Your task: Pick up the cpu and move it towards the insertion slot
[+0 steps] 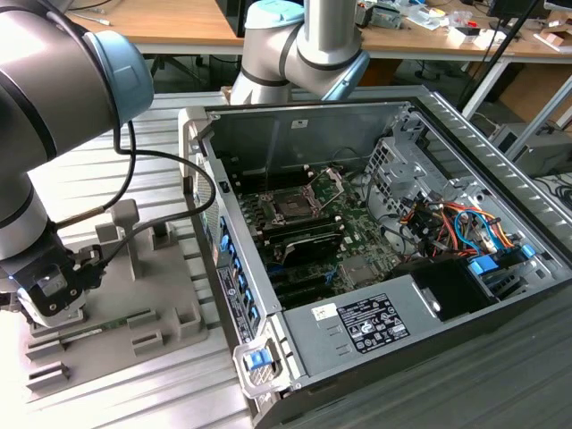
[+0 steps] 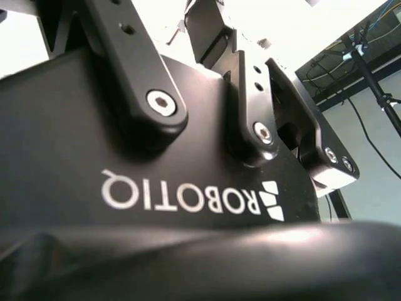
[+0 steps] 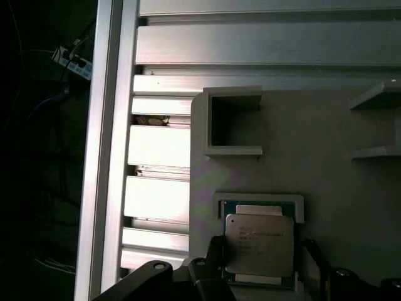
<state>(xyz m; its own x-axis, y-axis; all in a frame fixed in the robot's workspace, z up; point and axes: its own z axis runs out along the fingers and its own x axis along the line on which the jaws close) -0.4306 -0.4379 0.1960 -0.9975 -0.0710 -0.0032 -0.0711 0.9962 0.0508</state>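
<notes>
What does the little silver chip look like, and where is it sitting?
The chip is a thin, flat square with a pale silvery metal top that carries tiny print. A green edge peeks out around it. It lies flat, face up, in a shallow pocket of the gray holder, whose raised lip runs along one side of it. It has not been lifted yet.

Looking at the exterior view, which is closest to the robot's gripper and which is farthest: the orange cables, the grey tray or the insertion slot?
1. The grey tray, just under the gripper, on the exterior view's left.
2. The insertion slot, inside the computer case, near the middle.
3. The orange cables, further along in the case, on the exterior view's right.
</notes>
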